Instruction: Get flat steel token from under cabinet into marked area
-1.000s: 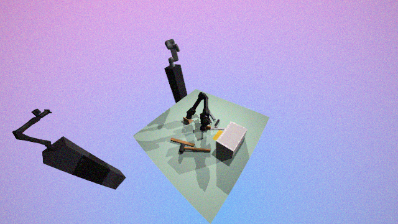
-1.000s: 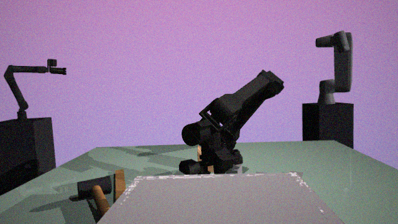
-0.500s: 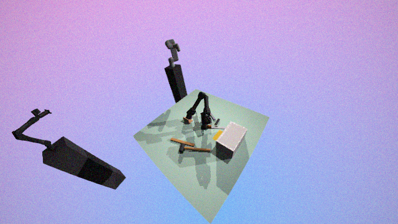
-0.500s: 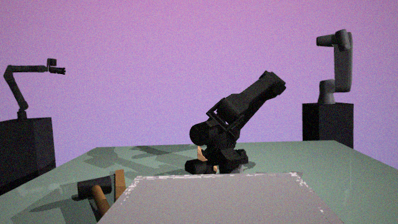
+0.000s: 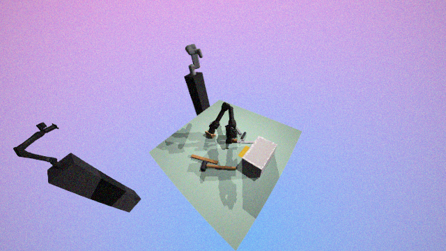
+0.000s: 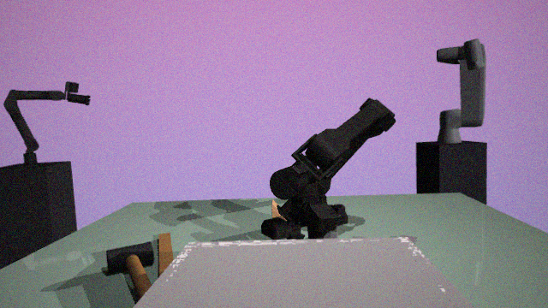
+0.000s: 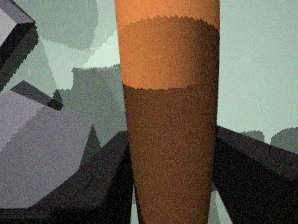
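My gripper (image 5: pixel 230 141) (image 7: pixel 165 136) is shut on the orange-brown handle (image 7: pixel 170 60) of a tool. In the top view the tool's thin pale shaft (image 5: pixel 246 142) points from the gripper toward the cabinet (image 5: pixel 260 152) (image 6: pixel 300 274), its tip near the cabinet's far front corner. The gripper is low, in front of the cabinet. In the exterior view the fingers are hidden behind the arm and cabinet. The yellow marked area (image 5: pixel 244 151) lies in front of the cabinet, beside the shaft. The token and the vent slots cannot be made out.
A hammer (image 5: pixel 221 167) (image 6: pixel 130 257) and a flat wooden bar (image 5: pixel 204 159) (image 6: pixel 164 254) lie close together on the table (image 5: pixel 230 230) (image 6: pixel 428 214), left of the cabinet in the exterior view. A small grey object (image 5: pixel 243 135) is beside the gripper. Two other arms stand on pedestals beyond the table.
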`<state>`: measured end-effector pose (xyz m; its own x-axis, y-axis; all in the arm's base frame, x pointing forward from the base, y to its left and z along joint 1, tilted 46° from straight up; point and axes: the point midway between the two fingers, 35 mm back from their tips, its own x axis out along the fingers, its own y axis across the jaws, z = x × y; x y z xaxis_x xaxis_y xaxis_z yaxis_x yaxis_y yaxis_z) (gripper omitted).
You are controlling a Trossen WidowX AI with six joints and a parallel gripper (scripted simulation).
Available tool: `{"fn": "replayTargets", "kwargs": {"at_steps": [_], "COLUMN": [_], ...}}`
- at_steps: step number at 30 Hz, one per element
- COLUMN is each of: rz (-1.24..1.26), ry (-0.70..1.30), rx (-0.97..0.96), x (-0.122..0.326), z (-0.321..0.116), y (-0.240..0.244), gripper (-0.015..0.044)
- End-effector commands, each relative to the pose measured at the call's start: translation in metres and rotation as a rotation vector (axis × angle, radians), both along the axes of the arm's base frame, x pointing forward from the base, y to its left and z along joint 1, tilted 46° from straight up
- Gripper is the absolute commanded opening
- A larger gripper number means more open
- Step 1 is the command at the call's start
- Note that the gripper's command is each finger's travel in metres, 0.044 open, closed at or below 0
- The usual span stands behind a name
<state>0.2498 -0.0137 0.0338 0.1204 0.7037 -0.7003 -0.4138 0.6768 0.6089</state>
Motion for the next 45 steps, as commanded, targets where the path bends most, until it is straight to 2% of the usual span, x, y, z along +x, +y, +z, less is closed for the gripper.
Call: {"fn": "replayTargets", "kwargs": {"at_steps": [1, 45], "rz": [0.004, 0.004], "ry": [-0.010, -0.010], "rx": [-0.003, -0.002], "x": [-0.001, -0.011], "z": [0.005, 0.028], "y": [0.003, 0.027], "gripper": [0.0000, 0.0000]}}
